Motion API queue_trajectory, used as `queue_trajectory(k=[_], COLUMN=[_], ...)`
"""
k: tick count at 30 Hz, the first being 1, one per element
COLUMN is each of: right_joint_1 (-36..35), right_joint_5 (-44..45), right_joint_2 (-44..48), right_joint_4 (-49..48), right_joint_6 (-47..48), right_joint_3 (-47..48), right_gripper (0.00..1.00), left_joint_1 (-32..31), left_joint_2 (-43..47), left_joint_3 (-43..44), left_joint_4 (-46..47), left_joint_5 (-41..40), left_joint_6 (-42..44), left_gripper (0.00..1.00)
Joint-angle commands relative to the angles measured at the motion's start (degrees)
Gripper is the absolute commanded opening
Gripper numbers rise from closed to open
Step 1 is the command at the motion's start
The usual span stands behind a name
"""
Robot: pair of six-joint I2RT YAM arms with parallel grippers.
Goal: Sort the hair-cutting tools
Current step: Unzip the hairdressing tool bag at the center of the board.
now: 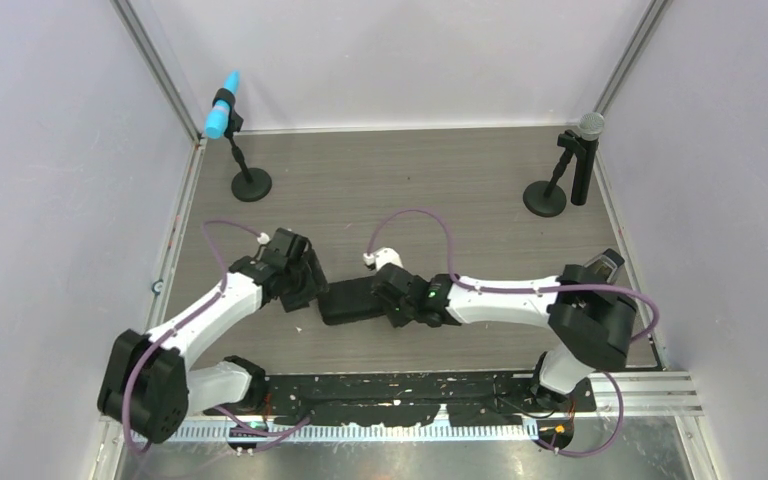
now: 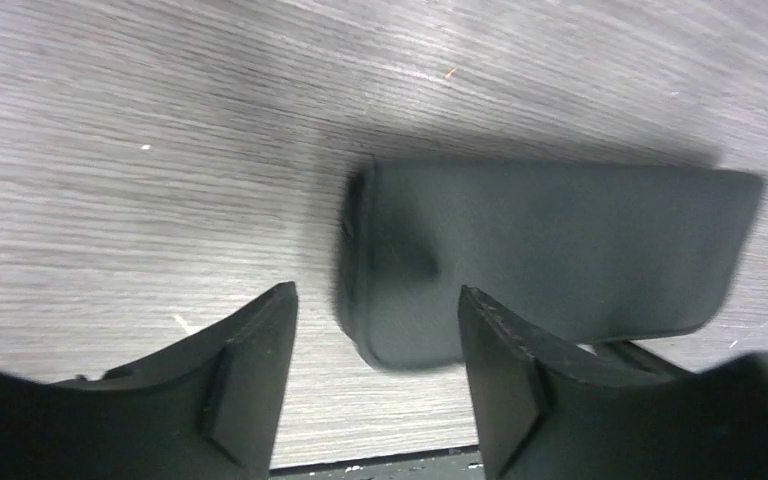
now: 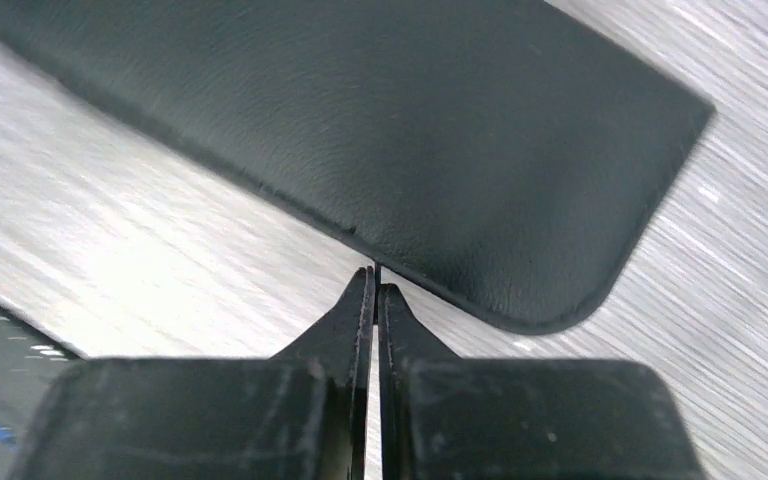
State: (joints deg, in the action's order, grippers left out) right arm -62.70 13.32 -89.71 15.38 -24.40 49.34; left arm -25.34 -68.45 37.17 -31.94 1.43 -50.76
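Note:
No hair-cutting tools show in any view. A flat black zip case (image 1: 352,302) lies on the wood-grain table between the two arms. My left gripper (image 1: 305,285) is at the case's left end. In the left wrist view that gripper (image 2: 375,288) stands open, with the rounded corner of the case (image 2: 560,240) just beyond its fingertips and nothing between them. My right gripper (image 1: 392,292) is at the case's right end. In the right wrist view it (image 3: 376,275) is shut on a thin black tab at the edge of the case (image 3: 360,120).
A blue-headed microphone (image 1: 223,108) on a round black base stands at the back left. A grey-headed microphone (image 1: 587,126) stands at the back right. White walls enclose the table on three sides. A black strip (image 1: 410,385) runs along the near edge.

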Motion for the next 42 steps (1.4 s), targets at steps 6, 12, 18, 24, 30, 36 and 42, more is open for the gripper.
queue_trajectory(k=[6, 12, 18, 24, 30, 36, 42], right_joint_1=[-8.03, -9.73, -10.31, -10.64, -10.86, -10.87, -10.87], right_joint_5=[-4.54, -4.24, -4.76, -5.47, -6.10, -6.15, -6.34], right_joint_2=[-10.19, -14.08, -15.51, -16.36, -16.48, -16.37, -16.54], right_joint_4=[-8.63, -9.57, -10.89, -11.49, -12.27, -13.41, -14.04], right_joint_6=[-5.08, -5.44, -6.14, -6.35, -6.56, -7.25, -7.43], right_joint_3=[15.61, 18.61, 17.92, 17.94, 17.37, 16.25, 16.05], right_gripper=[0.05, 0.05, 0.05, 0.05, 0.05, 0.05, 0.05], left_joint_1=[0.34, 0.30, 0.29, 0.21, 0.21, 0.21, 0.21], left_joint_2=[21.54, 29.88, 23.61, 19.38, 21.53, 34.57, 39.75], left_joint_3=[-3.78, -15.08, -14.76, -16.06, -18.67, -21.02, -23.84], left_joint_4=[-12.39, -1.63, 4.24, 10.46, 12.43, 8.03, 9.35], left_joint_5=[-7.18, 0.17, 2.71, 4.26, 4.01, 0.72, -0.85], left_joint_6=[-4.81, -14.02, -15.09, -17.71, -20.63, -23.69, -26.49], left_gripper=[0.67, 0.67, 0.67, 0.62, 0.53, 0.57, 0.60])
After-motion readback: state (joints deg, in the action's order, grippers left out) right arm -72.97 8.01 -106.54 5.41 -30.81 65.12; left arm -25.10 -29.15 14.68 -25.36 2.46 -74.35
